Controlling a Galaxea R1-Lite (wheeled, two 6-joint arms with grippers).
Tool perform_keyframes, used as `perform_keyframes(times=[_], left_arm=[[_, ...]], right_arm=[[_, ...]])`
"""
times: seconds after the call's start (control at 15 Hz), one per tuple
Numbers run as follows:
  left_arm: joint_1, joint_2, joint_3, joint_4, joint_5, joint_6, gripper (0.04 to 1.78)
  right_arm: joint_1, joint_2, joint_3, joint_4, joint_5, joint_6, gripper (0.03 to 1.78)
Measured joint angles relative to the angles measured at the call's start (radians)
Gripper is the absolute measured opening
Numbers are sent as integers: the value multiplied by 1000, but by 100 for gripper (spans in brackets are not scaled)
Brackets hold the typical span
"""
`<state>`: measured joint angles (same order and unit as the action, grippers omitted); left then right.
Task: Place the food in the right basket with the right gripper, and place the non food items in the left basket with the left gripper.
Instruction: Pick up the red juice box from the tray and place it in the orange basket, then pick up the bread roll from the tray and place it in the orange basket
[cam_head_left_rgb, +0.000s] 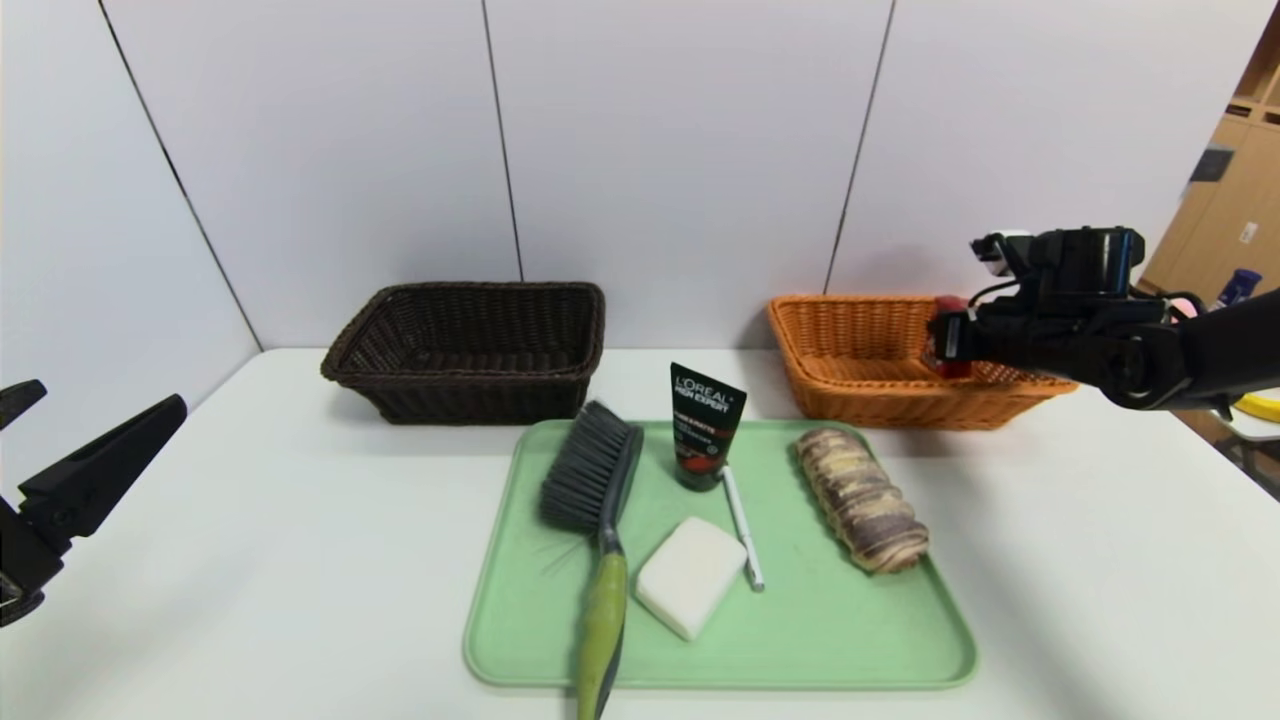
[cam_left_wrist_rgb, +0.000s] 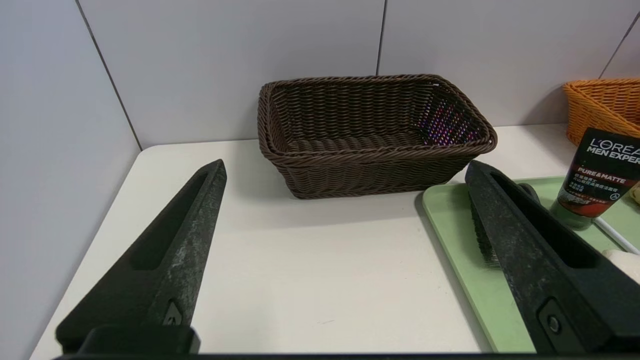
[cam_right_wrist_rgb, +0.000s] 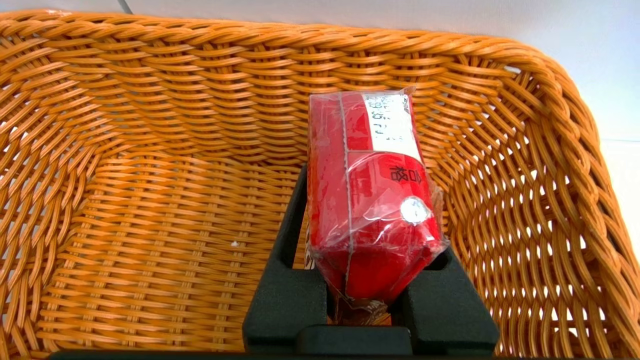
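The right pincer (cam_right_wrist_rgb: 372, 280) is pinching the red carton (cam_right_wrist_rgb: 372, 200) between its two fingers, above the inside of the orange basket (cam_head_left_rgb: 850, 340). The biscuit roll (cam_head_left_rgb: 862, 500) lies on the green tray (cam_head_left_rgb: 850, 640) with the brush (cam_head_left_rgb: 590, 480), the black tube (cam_head_left_rgb: 703, 425), the white block (cam_head_left_rgb: 690, 575) and the pen (cam_head_left_rgb: 743, 525). The left pincer (cam_left_wrist_rgb: 345, 225) hangs spread over the table (cam_head_left_rgb: 250, 520), near the dark basket (cam_head_left_rgb: 470, 350).
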<state>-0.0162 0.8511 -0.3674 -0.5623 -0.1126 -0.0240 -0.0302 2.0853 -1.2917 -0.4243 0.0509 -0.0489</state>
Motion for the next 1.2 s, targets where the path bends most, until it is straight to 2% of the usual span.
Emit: perform_keyframes(times=[0.27, 0.6, 0.73, 0.93, 1.07, 1.2], left_arm=[[0, 0, 2, 0, -1, 0, 169], [0, 0, 3, 0, -1, -2, 169], [-1, 2, 2, 0, -2, -9, 169], [-1, 7, 2, 0, -1, -18, 169], [0, 7, 6, 0, 0, -28, 169], [-1, 7, 7, 0, -1, -29, 169]], right_arm=[[-1, -2, 0, -14, -22, 1, 93], [22, -94, 19, -5, -23, 9, 130], [100, -203, 41, 34, -23, 37, 139], [310, -371, 65, 173, -22, 148, 149], [424, -457, 113, 268, -29, 213, 154], [470, -508, 187, 303, -71, 228, 158]])
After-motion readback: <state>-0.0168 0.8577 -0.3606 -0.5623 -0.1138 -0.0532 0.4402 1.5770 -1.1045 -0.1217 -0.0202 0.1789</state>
